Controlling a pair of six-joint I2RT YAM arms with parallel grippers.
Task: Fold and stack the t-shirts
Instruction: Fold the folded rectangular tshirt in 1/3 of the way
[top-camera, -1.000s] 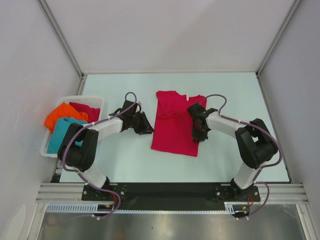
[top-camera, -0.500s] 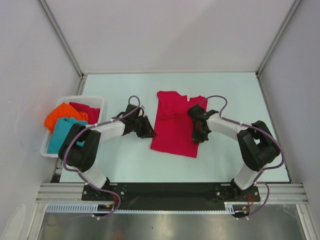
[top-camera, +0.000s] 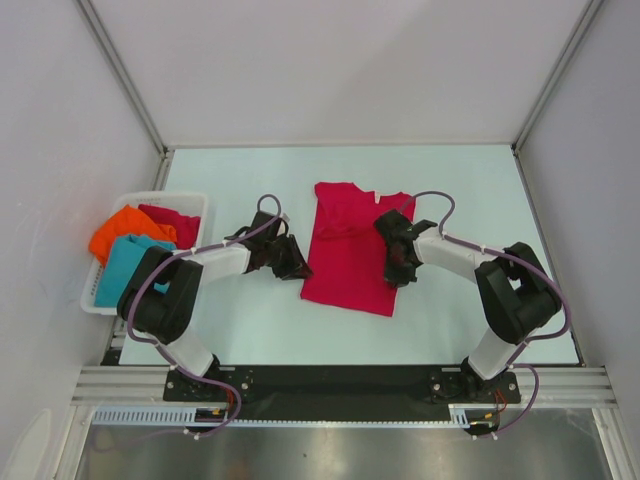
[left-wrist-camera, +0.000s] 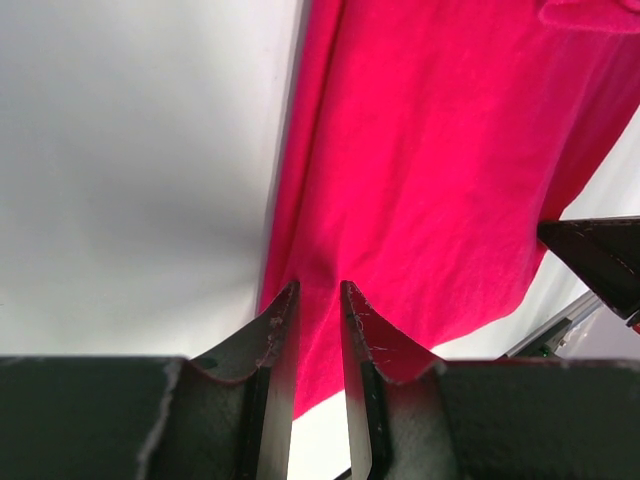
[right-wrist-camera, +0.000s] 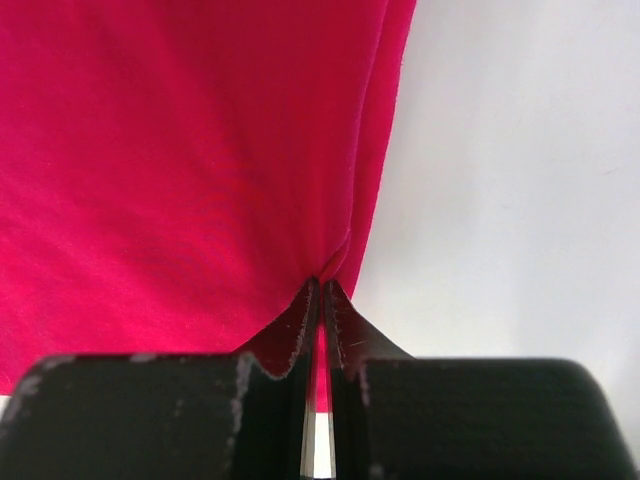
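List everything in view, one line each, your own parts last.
spread t-shirt: one, crimson red, flat at the table's middle
orange t-shirt: one, orange, in the basket, over its left rim
teal t-shirt: one, teal, basket's near part
second red t-shirt: one, crimson, basket's far part
basket: one, white, table's left edge
table: one, pale
left hand: one, black, at the spread t-shirt's left edge, fingers slightly apart
right hand: one, black, pinching the spread t-shirt's right edge
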